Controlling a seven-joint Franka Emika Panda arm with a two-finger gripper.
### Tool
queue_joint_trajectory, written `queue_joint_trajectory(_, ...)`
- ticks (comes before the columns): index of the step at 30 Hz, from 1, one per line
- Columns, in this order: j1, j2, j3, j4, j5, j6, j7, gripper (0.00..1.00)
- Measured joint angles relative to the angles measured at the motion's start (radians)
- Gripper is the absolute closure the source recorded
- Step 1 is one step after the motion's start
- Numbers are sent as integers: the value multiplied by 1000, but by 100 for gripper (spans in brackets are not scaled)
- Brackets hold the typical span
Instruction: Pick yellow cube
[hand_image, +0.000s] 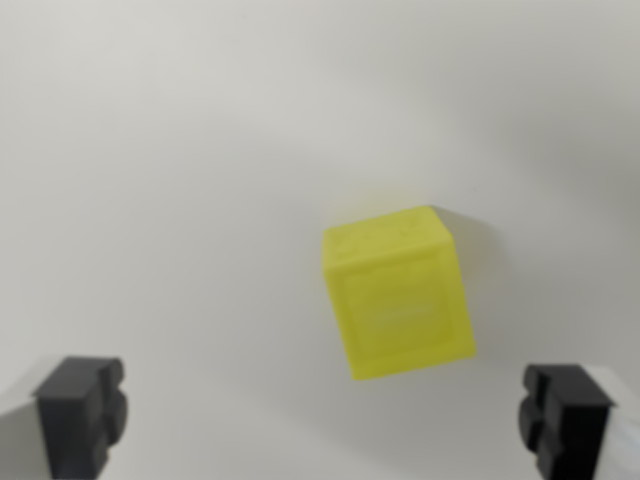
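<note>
Sitting alone on a plain white counter (180, 150), a small yellow plastic cube (400, 295) with faintly embossed faces waits to be lifted, slightly turned so one corner edge faces the camera. No edge or corner of the counter shows in the wrist view, so its place on the surface cannot be fixed; it lies right of centre in the picture and casts a soft shadow up and to the wrist view's right. Below it the robot's black two-fingered claw (325, 415) hangs with its fingers spread wide, one pad at each lower corner of the frame, touching nothing. The cube sits beyond the fingertips and nearer the right one, not yet between them. The pick appears barely begun: centring, descent, closing and lifting all remain.
</note>
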Motion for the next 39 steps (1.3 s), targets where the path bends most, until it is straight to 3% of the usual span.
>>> queue_joint_trajectory(39,-61,128,1,-23,28,168,-294,0)
